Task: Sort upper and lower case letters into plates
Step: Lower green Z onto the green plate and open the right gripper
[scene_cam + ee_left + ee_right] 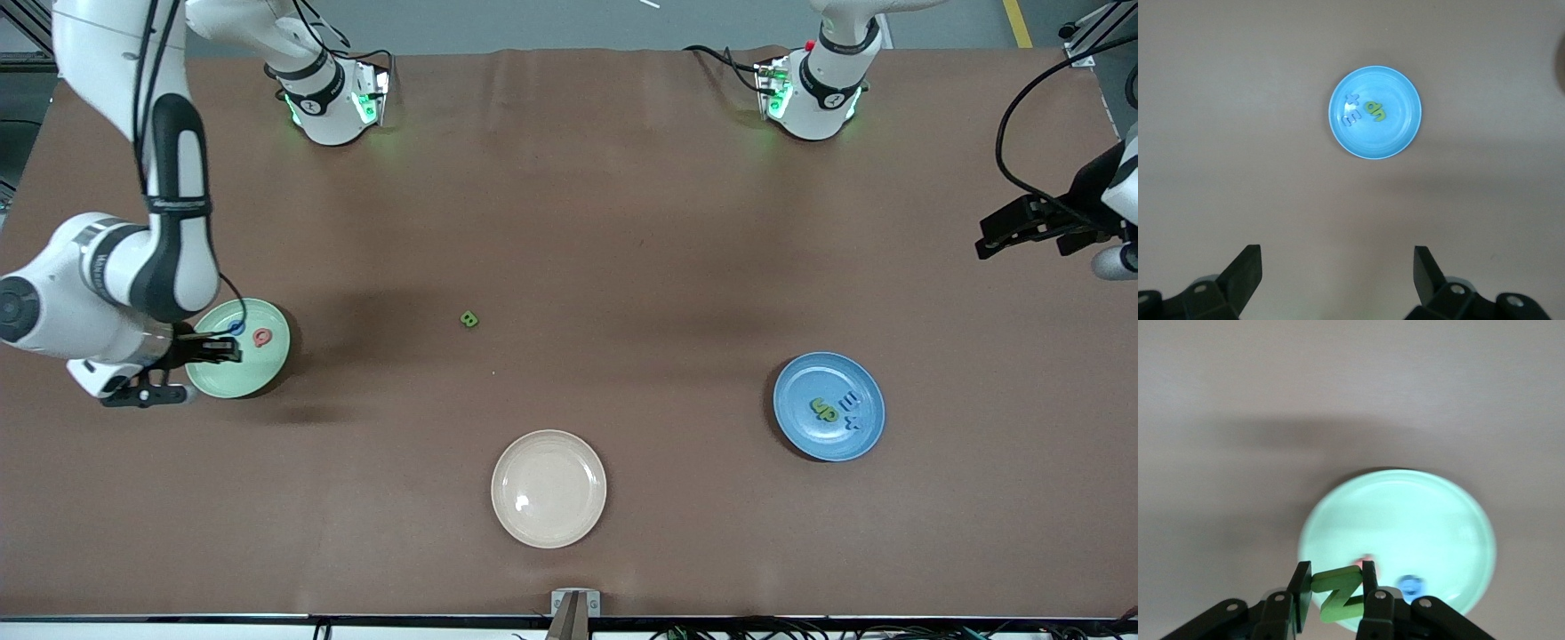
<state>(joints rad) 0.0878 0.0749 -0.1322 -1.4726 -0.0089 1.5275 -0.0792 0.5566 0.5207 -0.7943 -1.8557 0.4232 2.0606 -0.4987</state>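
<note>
My right gripper [227, 348] hangs over the pale mint plate [233, 380], shut on a green Z [1341, 592] that stands between its fingers [1369, 577]. A red Q [262, 337] and a blue G [236, 327] lie in that plate [1405, 513]. A green B [469, 319] lies alone on the table near the middle. The blue plate [805, 437] holds green u and p [824, 410] and blue x and m [849, 411]. My left gripper [985, 238] waits open and empty in the air at the left arm's end of the table, with the blue plate [1399, 137] in its view.
An empty cream-beige plate [548, 488] sits nearer to the front camera than the green B. Brown cloth [622, 222] covers the whole table. Both arm bases [333, 102] stand along the edge farthest from the front camera.
</note>
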